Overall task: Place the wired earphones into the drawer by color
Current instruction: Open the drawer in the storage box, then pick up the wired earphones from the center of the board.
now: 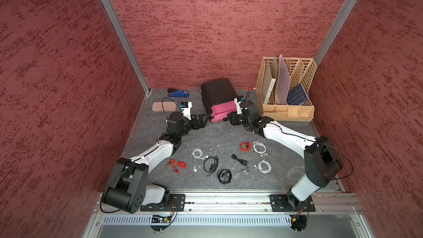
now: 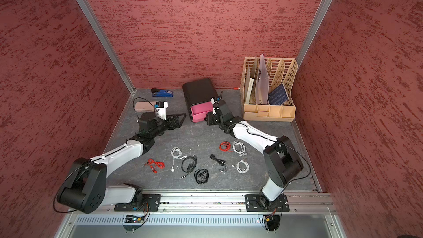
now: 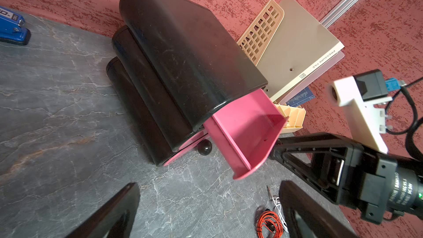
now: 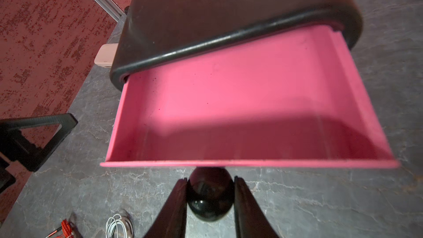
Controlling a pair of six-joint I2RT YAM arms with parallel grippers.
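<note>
- Right wrist view is showing my right hand [image 4: 210, 179] pinching the round black knob [image 4: 209, 200] of the top pink drawer [image 4: 229, 101], fingers narrowed against both its sides.
- That drawer is standing drawn out of the black cabinet [image 4: 229, 8], its bare pink floor showing.
- My left hand [image 1: 202, 120] is spreading wide, gripping nothing, just beside the cabinet.
- All eight wired earphones [image 1: 224, 176] are lying loose on the table [image 1: 286, 175], between my arms, well apart from the cabinet.

Blue stapler [image 1: 178, 92], beige case [image 1: 164, 106], lattice file rack [image 1: 307, 72] holding folders [image 1: 282, 80], grey marbled tabletop [image 1: 217, 133]
</note>
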